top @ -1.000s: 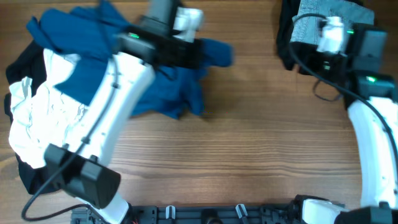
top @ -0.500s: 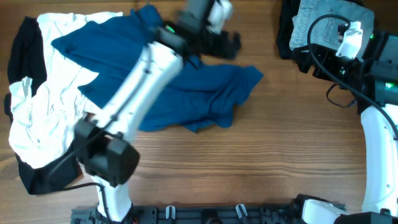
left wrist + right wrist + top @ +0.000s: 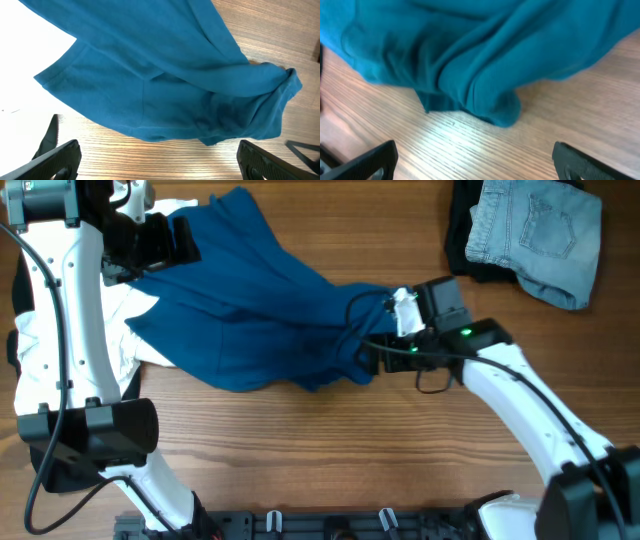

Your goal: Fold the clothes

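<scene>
Blue cloth takes up the upper left half of the wooden table (image 3: 330,460): we see a blue shirt (image 3: 250,320) lying rumpled and unfolded, running from the far left corner down to the middle of the table. Its left end lies over a white garment (image 3: 55,355) heaped at the left edge. Its right end bunches into a thick fold near the centre.

The left gripper (image 3: 175,242) hangs over the top left part of the shirt. In the left wrist view its two fingers (image 3: 60,157) stand wide apart with bare wood between them, and the blue fabric lies beyond the tips, so we read the jaws as spread and holding nothing.

The right gripper (image 3: 370,358) sits at the bunched right end of the shirt. From the right wrist camera its fingers (image 3: 370,162) are also far apart. The rolled blue fold lies just ahead of them on the wood, not pinched between them.

At the far right corner a pair of light jeans (image 3: 535,235) rests on a dark garment (image 3: 462,250), well apart from the shirt.
</scene>
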